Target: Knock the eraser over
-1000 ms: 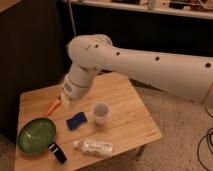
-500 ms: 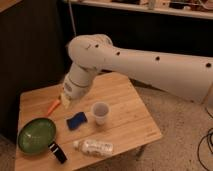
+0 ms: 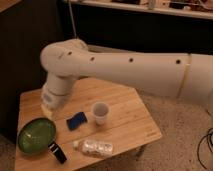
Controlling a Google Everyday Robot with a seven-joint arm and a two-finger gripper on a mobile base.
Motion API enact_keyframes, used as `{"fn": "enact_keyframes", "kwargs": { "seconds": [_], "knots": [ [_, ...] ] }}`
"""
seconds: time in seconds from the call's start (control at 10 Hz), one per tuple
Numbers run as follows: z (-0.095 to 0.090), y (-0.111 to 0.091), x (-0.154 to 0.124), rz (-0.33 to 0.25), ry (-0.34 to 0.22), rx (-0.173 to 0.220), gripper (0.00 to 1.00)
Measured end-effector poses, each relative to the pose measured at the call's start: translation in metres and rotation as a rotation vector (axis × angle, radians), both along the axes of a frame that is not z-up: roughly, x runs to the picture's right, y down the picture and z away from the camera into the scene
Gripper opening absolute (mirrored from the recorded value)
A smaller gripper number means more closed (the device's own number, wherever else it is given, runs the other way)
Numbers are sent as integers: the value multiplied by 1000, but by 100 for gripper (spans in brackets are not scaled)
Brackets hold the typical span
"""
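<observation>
The gripper (image 3: 48, 108) hangs over the left side of the wooden table (image 3: 127, 125), just behind the green bowl (image 3: 36, 135). Its fingers are partly open. The eraser (image 3: 57, 151) sits near the table's front edge, just beside the bowl's front-right rim and apart from the gripper. A blue sponge (image 3: 76, 120) lies between the bowl and a white cup (image 3: 100, 112). A plastic bottle (image 3: 95, 147) lies on its side in front of the cup.

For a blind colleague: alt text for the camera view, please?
A white robot arm reaches over a wooden table, its partly open end effector above the left side. The black eraser sits near the front edge beside a green bowl, with a blue pad, white cup and plastic bottle nearby.
</observation>
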State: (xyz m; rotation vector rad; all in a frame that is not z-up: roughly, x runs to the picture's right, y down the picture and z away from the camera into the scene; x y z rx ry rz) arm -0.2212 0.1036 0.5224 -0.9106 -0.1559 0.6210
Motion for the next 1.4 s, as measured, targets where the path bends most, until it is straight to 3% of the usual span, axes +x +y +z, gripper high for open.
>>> {"fn": "enact_keyframes", "kwargs": {
  "seconds": [0.3,0.6,0.9,1.1,1.4],
  "knots": [
    [-8,43,-51,-114,-87,-1,29],
    [-7,75,-67,-180,-144,-14,29],
    [0,105,-63,-239,-144,-33,29],
    [20,129,-54,-269,-115,-46,29],
    [37,149,-56,-292,-104,-59,29]
  ]
}}
